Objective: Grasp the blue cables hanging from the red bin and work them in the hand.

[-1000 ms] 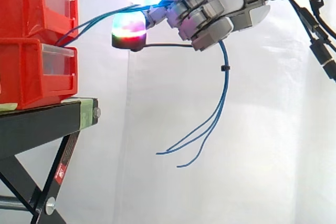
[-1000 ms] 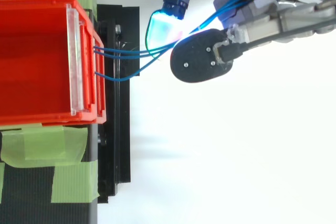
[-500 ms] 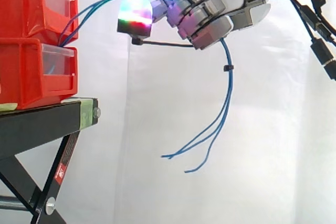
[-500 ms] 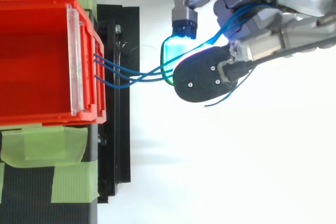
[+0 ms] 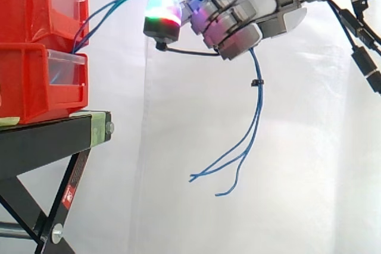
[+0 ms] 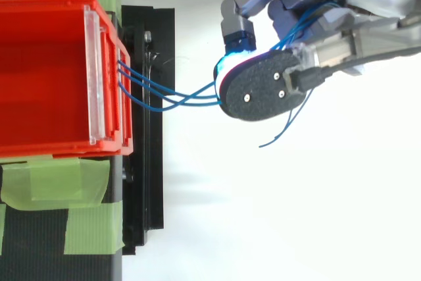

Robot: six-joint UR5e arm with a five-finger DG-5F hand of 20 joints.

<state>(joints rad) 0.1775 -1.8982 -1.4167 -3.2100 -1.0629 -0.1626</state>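
Note:
Blue cables (image 5: 113,5) run out of the lower red bin, arch rightward into my hand (image 5: 232,25), then hang down below it with a small black tie (image 5: 256,82); their loose ends (image 5: 208,176) dangle free. In the top view the cables (image 6: 164,93) leave the bin's clear front (image 6: 92,74) and pass under a glowing fingertip (image 6: 230,64). My hand (image 6: 309,11) is right of the bins, fingers curled round the cables, its thumb pad (image 5: 162,19) glowing beside them.
A second red bin (image 5: 41,81) sits above the first on a black stand (image 5: 53,138) with green tape (image 6: 59,182). A white curtain hangs behind. Open room lies below and right of the stand.
My hand has shifted slightly right and away from the bins, letting the cables arch more loosely. The thumb pad moved over the fingertip, and the dangling ends swung right.

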